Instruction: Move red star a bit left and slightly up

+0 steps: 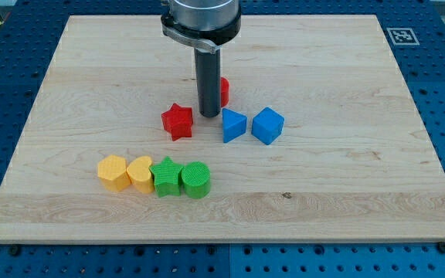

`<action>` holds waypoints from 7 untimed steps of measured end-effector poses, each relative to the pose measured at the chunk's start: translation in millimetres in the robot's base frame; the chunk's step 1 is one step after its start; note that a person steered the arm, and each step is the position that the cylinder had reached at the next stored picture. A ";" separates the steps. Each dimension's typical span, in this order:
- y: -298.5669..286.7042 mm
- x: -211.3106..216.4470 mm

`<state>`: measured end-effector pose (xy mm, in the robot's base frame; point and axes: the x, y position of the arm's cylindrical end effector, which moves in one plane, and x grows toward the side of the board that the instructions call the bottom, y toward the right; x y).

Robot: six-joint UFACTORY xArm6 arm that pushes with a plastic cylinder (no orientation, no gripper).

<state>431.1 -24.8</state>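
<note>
One red star [178,121] sits mid-tabletop [346,193], my tip [209,114] just right of it. No claw fitted, so no state. You risk off-centre push spinning star toward yellow blocks [127,172].

Bright, even light; sharp focus

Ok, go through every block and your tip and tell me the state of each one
my tip: down on the board, just right of the red star
red star: flat, alone
red block: partly hidden behind rod
blue blocks: side by side
yellow pair, green pair: one touching row
</note>
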 end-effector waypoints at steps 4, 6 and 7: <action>-20.7 43.9; -45.9 55.8; -60.6 59.4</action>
<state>490.5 -85.3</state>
